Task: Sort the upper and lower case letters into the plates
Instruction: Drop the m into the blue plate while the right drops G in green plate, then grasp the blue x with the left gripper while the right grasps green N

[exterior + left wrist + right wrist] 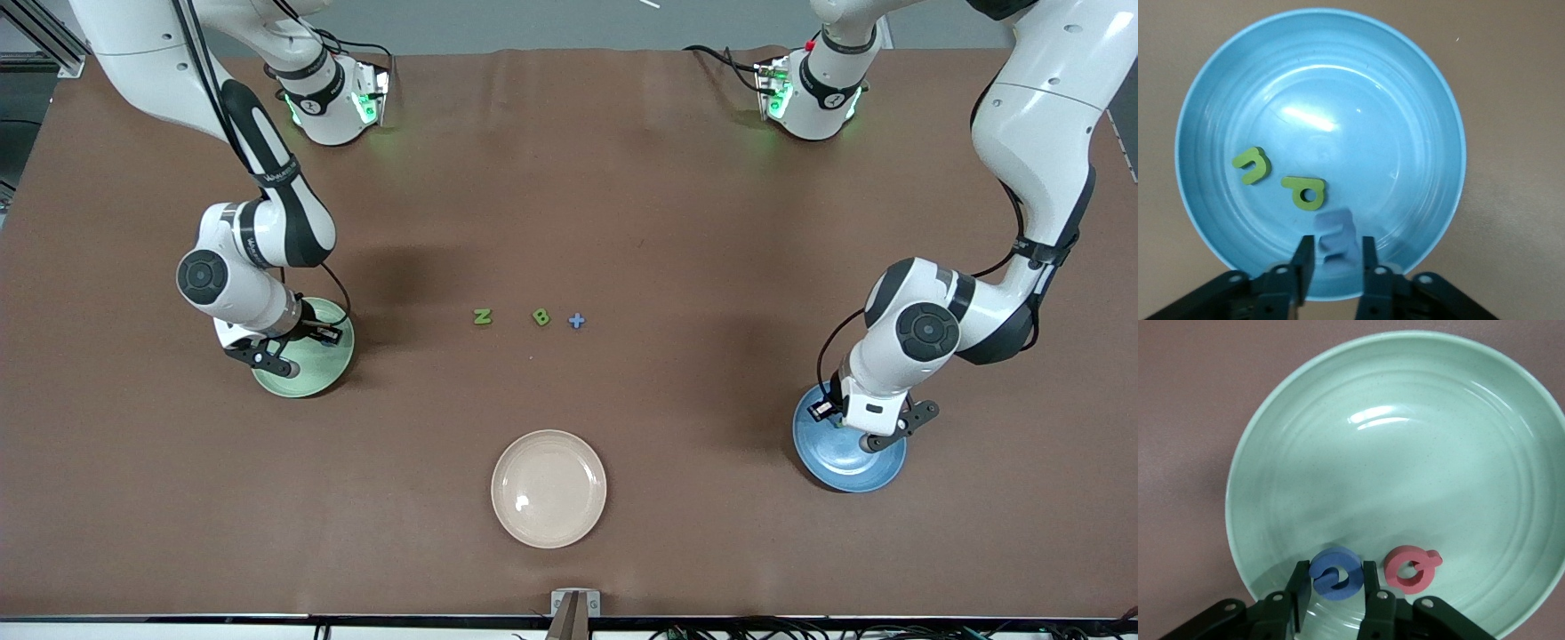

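Both arms bent low, left gripper (pixel 1333 257) and right gripper (pixel 1331 587) pointing down, fingers slightly parted.

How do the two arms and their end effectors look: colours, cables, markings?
Both arms are glossy white with black joint bands and round dark grey joint caps. Thin black cables run along them, and green lights glow at the bases. The left end effector and right end effector have flat black fingers on black brackets with silver screws.

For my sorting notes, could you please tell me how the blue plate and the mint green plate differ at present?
The blue plate lies toward the left arm's end; the mint green plate lies toward the right arm's end. The blue plate holds two green letters and a blue one, the mint green plate a blue letter and a red letter. Both are round, shallow, equal-sized.
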You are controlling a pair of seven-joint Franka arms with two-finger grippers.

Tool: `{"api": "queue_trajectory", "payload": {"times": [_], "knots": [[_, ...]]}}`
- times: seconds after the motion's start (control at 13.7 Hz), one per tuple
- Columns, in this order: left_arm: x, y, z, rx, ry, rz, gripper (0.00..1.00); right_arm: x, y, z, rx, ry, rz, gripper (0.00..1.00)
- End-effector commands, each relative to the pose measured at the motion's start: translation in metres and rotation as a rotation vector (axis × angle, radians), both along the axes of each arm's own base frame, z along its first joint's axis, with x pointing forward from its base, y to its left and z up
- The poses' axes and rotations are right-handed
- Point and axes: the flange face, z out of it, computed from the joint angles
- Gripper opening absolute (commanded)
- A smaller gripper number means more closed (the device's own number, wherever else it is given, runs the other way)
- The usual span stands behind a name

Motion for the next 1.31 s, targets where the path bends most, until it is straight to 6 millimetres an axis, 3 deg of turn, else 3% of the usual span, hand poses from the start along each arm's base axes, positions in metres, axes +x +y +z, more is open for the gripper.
{"api": "queue_trajectory", "payload": {"times": [0.0,0.15,0.22,0.44,0.51,0.66,0.8,0.95,1.02,1.17,1.24], "knots": [[0.003,-0.012,0.006,0.009,-0.019,-0.007,0.99,-0.002,-0.001,0.003,0.008,-0.005,0.006,1.0],[-0.002,-0.026,0.009,0.002,-0.014,-0.018,0.99,0.002,0.001,0.01,0.01,-0.001,0.006,1.0],[-0.006,-0.045,0.016,-0.014,-0.016,-0.016,0.99,0.009,0.002,0.02,0.013,0.02,0.006,1.0],[-0.037,-0.126,0.025,-0.053,0.017,0.052,0.99,0.03,0.015,0.053,0.027,0.079,0.001,1.0],[-0.05,-0.163,0.027,-0.061,0.013,0.094,0.99,0.032,0.027,0.056,0.024,0.077,-0.009,1.0],[-0.081,-0.234,0.027,-0.075,0.005,0.138,0.99,0.026,0.07,0.058,0.012,0.067,-0.031,1.0],[-0.11,-0.286,0.022,-0.086,0.012,0.087,0.87,0.017,0.116,0.059,-0.001,0.045,-0.088,1.0],[-0.142,-0.329,0.015,-0.096,0.033,0.045,0.84,0.007,0.149,0.058,-0.018,0.043,-0.165,1.0],[-0.146,-0.352,0.022,-0.117,0.019,0.05,0.84,0.003,0.153,0.057,-0.03,0.052,-0.24,1.0],[-0.164,-0.385,0.008,-0.129,0.036,0.069,0.83,-0.008,0.178,0.055,-0.052,0.054,-0.381,1.0],[-0.163,-0.39,0.003,-0.122,0.028,0.088,0.81,-0.012,0.19,0.055,-0.062,0.047,-0.461,1.0]]}}
